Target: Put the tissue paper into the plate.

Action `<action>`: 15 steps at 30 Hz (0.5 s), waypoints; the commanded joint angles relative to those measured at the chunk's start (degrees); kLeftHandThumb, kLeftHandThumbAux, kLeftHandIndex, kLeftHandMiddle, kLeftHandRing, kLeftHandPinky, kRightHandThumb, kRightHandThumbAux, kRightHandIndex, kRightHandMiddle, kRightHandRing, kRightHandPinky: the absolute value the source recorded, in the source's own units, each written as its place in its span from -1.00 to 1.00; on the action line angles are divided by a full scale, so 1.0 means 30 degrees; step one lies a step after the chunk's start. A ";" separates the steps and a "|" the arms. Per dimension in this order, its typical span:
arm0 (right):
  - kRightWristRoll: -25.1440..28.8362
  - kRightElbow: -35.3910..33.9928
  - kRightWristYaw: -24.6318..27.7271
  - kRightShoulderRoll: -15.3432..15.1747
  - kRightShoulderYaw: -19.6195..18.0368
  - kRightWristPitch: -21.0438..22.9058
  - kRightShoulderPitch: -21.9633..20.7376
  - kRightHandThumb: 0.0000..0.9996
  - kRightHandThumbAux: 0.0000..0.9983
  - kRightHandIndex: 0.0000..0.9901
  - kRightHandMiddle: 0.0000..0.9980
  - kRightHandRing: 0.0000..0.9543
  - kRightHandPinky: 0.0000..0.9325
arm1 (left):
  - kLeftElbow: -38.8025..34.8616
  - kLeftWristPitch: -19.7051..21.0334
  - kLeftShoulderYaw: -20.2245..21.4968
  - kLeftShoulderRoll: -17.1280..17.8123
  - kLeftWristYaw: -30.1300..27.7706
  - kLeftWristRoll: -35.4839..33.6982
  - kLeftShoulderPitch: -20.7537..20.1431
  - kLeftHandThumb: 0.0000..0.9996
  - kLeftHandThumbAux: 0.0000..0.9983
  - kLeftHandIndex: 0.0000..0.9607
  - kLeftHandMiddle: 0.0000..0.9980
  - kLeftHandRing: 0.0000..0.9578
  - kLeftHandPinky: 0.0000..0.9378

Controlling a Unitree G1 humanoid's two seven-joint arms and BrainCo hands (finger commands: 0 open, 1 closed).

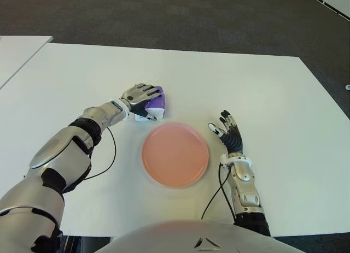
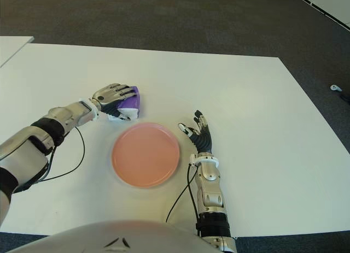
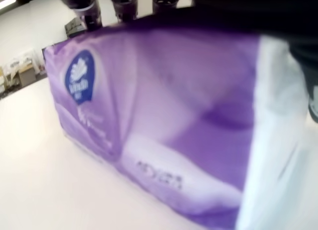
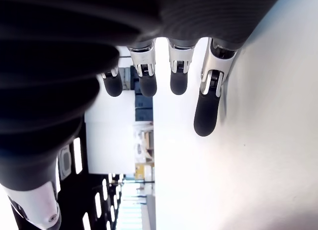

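Most of the tissue pack (image 1: pixel 156 103) is buried under the left hand (image 1: pixel 140 98); only its purple far end and a strip of white near the wrist peek out in the eye views. Up close in the left wrist view the pack fills nearly everything, purple wrapper with a blue logo, print too blurred to read, and the fingertips (image 3: pixel 91 12) are cut off at the edge. So the left hand is draped over the pack with fingers spread open, not yet closed on it, and the pack sits on the white bench (image 1: pixel 273 94), just beyond the far left rim of the pink plate (image 1: pixel 175 154), close but apart from it. The right hand (image 1: pixel 228 130) shows just beside the plate's right side, fingers spread and loose, gripping nothing. A black cable (image 1: pixel 112 154) loops by the left forearm.
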 commanded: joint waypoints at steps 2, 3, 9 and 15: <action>0.0218 0.0677 -0.0070 0.0092 -0.0030 0.1286 0.0746 -0.83 0.36 -0.95 -0.85 -0.89 -0.89 | 0.2079 0.0655 -0.1615 -0.0738 0.0249 0.1678 0.1504 -0.90 -0.12 -1.00 -1.00 -1.00 -0.99; 0.0222 0.0663 -0.0075 0.0095 -0.0037 0.1303 0.0742 -0.83 0.35 -0.95 -0.85 -0.89 -0.89 | 0.2441 0.0847 -0.1683 -0.0881 0.0482 0.1699 0.1455 -0.89 -0.09 -1.00 -1.00 -1.00 -0.98; 0.0250 0.0689 -0.0039 0.0095 -0.0061 0.1298 0.0691 -0.83 0.35 -0.95 -0.86 -0.90 -0.90 | 0.4053 0.1466 -0.1120 -0.1463 0.1674 0.0874 0.1919 -0.75 0.11 -0.99 -0.91 -0.90 -0.74; 0.0446 0.0693 0.0108 0.0118 -0.0129 0.1140 0.0700 -0.83 0.36 -0.95 -0.84 -0.89 -0.88 | 0.4019 0.1347 -0.1340 -0.1361 0.5054 0.1200 0.2154 -0.15 0.27 -0.41 -0.19 -0.13 0.00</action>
